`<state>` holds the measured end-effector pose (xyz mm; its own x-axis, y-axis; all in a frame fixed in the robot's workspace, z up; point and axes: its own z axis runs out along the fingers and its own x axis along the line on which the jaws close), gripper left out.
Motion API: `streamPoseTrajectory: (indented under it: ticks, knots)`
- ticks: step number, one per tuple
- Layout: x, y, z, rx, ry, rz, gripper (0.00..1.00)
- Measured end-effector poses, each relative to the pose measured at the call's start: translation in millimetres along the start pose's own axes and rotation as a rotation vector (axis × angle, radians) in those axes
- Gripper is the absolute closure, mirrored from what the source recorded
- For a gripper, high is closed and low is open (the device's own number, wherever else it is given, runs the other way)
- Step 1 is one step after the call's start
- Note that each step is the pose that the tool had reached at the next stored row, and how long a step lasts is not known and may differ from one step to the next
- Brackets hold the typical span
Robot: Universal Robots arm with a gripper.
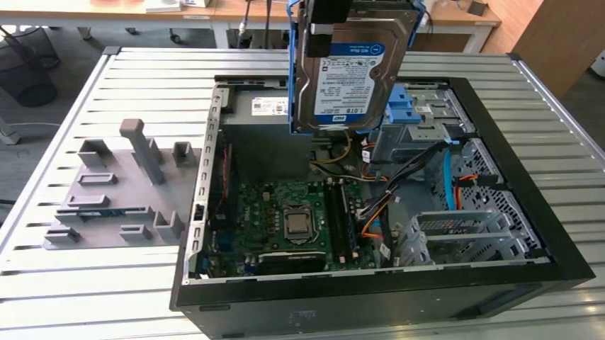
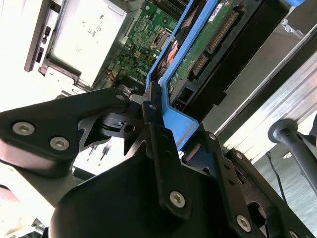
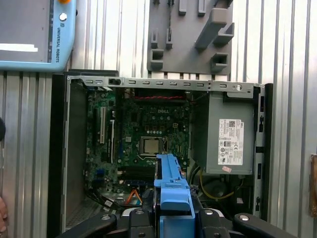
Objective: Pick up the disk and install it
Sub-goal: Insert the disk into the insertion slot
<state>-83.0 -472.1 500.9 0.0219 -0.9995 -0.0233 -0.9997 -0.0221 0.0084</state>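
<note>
Slatted metal worktop [image 1: 95, 297], wooden desks behind it in the room. Open computer case [image 1: 378, 294] lies flat mid-worktop. A grey fixture plate [image 1: 113, 198] sits toward the worktop edge on the exterior view's left.

Step in hand: carry phase. Pick is done, install is not. My tool [image 2: 163, 124] is clamped narrow on the blue carrier frame [image 3: 171, 183] of the disk [image 1: 345, 78], with the jaws pinching the frame's end from both sides. The grip looks firm and I see no slip.

Disk location: in the air, hanging from my tool over the far part of the case, touching nothing. It is roughly upright, slightly tilted, label side facing the exterior camera. Its lower edge is above the power supply [image 1: 265, 113], just beside the drive bay [image 1: 416, 106] with its blue latch bracket. The motherboard [image 1: 293, 212] is well below it.

Judgement: seating it would call for turning the disk from upright to match the bay opening, squaring the carrier to the bay sides, and keeping clear of the loose cables [image 1: 444, 170] beside the bay. The main risk is snagging those.

Arm pose: wrist high over the case and pointed down into it, tool hanging the disk below it. The rest of the arm is out of frame.
</note>
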Motion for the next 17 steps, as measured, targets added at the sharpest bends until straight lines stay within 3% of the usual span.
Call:
streamPoseTrajectory:
  ticks: [8, 17]
  knots:
    - [2.5, 0.2, 0.2, 0.0, 0.0, 0.0, 0.64]
    - [30.3, 0.8, 3.8, 0.0001, -0.0001, 0.005, 0.64]
